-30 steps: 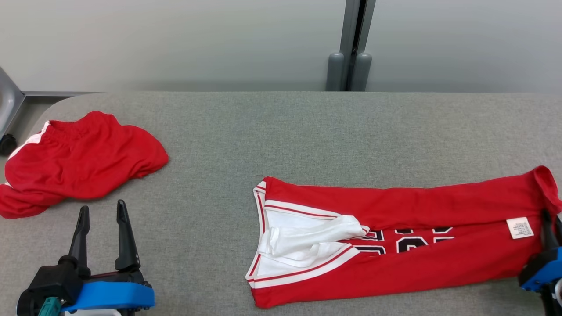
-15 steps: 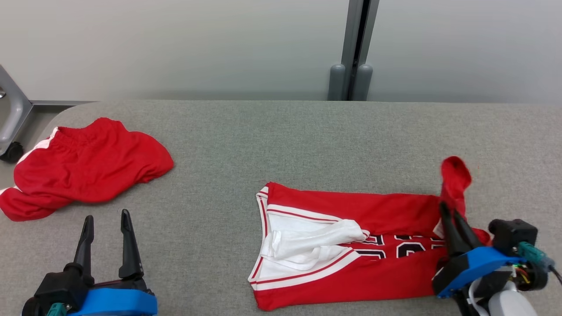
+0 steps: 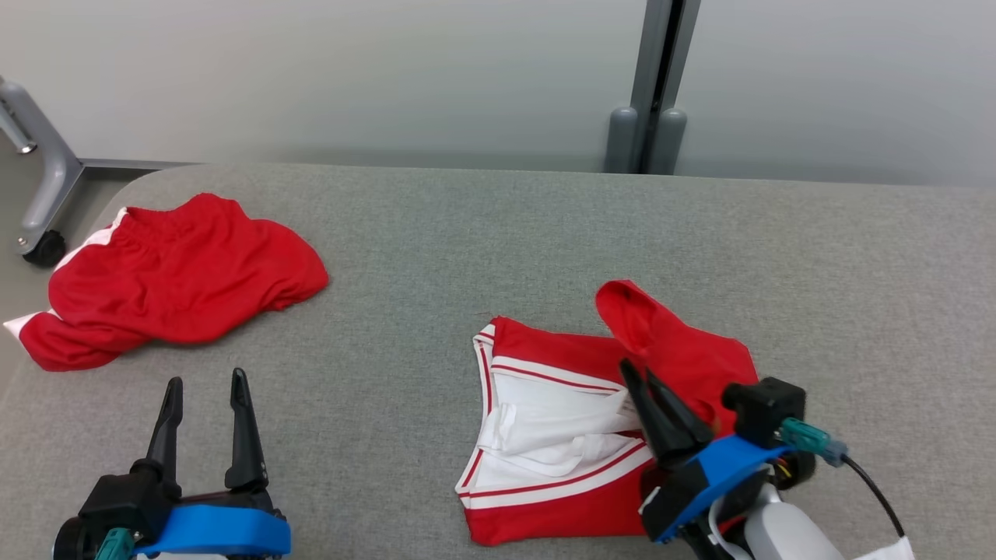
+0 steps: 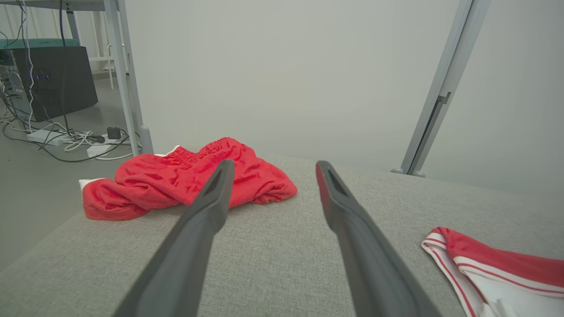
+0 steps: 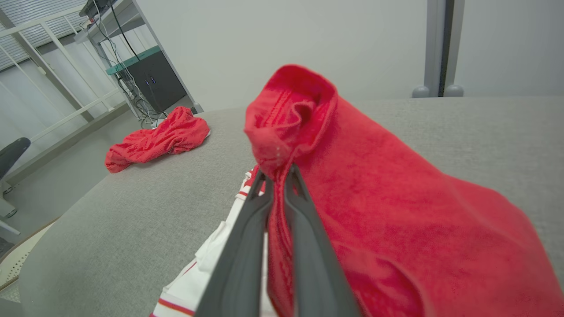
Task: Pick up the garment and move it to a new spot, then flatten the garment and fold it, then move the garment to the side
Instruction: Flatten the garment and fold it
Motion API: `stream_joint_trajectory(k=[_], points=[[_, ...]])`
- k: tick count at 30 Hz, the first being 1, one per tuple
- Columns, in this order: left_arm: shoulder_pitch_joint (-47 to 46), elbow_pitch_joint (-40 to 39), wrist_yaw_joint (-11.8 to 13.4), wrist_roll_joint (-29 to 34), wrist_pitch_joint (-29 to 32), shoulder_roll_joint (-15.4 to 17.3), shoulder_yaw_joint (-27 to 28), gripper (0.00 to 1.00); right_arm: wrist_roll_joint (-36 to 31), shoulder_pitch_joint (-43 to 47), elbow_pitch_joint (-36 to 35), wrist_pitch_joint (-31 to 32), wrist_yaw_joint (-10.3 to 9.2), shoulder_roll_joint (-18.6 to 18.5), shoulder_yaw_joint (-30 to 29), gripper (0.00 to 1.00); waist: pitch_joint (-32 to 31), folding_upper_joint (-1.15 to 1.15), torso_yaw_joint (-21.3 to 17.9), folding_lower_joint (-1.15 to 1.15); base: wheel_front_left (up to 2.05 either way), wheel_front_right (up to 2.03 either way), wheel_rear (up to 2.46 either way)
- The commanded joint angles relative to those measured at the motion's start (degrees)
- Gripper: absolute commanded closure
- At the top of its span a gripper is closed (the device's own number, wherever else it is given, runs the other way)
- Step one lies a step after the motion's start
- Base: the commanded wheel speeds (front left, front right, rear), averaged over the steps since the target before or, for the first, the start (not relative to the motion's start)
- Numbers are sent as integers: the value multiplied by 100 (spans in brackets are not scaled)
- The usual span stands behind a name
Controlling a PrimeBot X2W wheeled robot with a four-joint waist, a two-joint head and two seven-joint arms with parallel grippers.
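The garment (image 3: pixel 556 517) is a red jersey with white trim, lying right of centre on the grey table (image 3: pixel 467 233). My right gripper (image 3: pixel 636 372) is shut on the jersey's red hem end and holds it up, doubled back over the white-trimmed neck end. In the right wrist view the pinched red cloth (image 5: pixel 374 176) bunches above the right gripper (image 5: pixel 276 171). My left gripper (image 3: pixel 205 379) stands open and empty at the lower left, apart from the jersey. The left gripper (image 4: pixel 273 165) shows its fingers wide apart, with the jersey's neck edge (image 4: pixel 493 264) at the lower right.
A second red garment with a white stripe, crumpled shorts (image 3: pixel 179 280), lies at the table's far left near the rounded corner (image 4: pixel 176 180) (image 5: pixel 158 138). A grey post (image 3: pixel 654 117) stands behind the table. A frame leg with a caster (image 3: pixel 39 233) is on the floor at left.
My right gripper has carried the jersey's right end up and leftward over the body, hiding the black numbers. The head camera has shifted. The left gripper has kept its place.
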Motion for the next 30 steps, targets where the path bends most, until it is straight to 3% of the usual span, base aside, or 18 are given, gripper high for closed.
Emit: stream_joint_trajectory(k=[1,12,13,14,22,30], points=[[-125,24,-18,4,-16,-12,-16,0,140,-168,76,-79,1,-5,164,100,38,0,44,0,0,0,0],[-356,137,-49,-64,-16,-19,-153,0,914,-789,862,-493,1,-8,1252,100,208,0,316,0,0,0,0],[-364,144,-50,-73,-16,-20,-155,0,931,-849,949,-531,1,-6,1312,66,214,0,321,0,0,0,0],[-370,155,-51,-79,-16,-21,-150,0,993,-893,1007,-570,1,-1,1377,0,220,0,325,0,0,0,0],[-263,171,-55,-90,-16,-23,-62,0,816,-1142,1168,-894,1,-7,1337,0,125,0,118,0,0,0,0],[-113,132,-28,-83,-16,-24,-28,0,-310,-826,691,-981,1,-8,21,0,-98,0,-163,0,0,0,0]])
